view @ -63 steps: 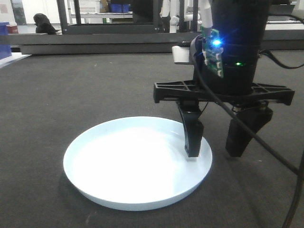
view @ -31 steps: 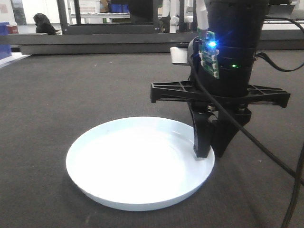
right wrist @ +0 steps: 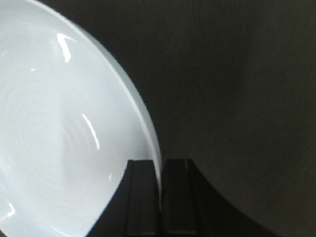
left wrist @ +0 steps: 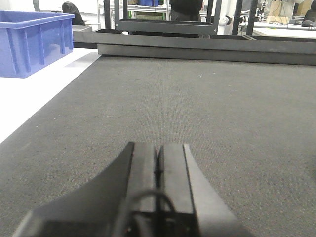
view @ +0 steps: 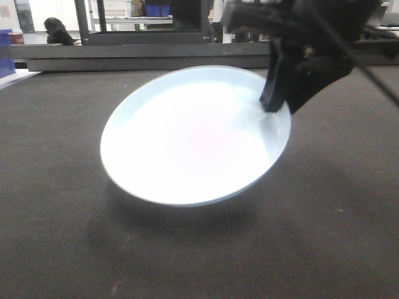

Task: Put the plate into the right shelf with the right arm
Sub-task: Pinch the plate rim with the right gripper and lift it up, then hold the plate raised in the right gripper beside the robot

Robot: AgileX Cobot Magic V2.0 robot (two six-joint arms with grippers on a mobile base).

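The pale blue-white plate [view: 187,137] hangs tilted above the dark mat, its face turned toward the front camera and its shadow on the mat below. My right gripper [view: 275,107] is shut on the plate's right rim, one finger inside the rim and one behind it. In the right wrist view the plate [right wrist: 59,123] fills the left side, and its rim runs down between the closed fingers of the right gripper [right wrist: 160,165]. My left gripper [left wrist: 158,147] rests low over the mat, shut with nothing in it. The right shelf is out of view.
A dark grey mat [view: 62,218] covers the table. A low dark ledge [view: 124,62] and dark rack frames [view: 84,22] stand along the far edge. A blue bin [left wrist: 34,42] sits on a white surface [left wrist: 29,98] at the left.
The right gripper closed on the plate's right rim, then lifted it off the mat. The plate went from lying flat to tilted and raised.
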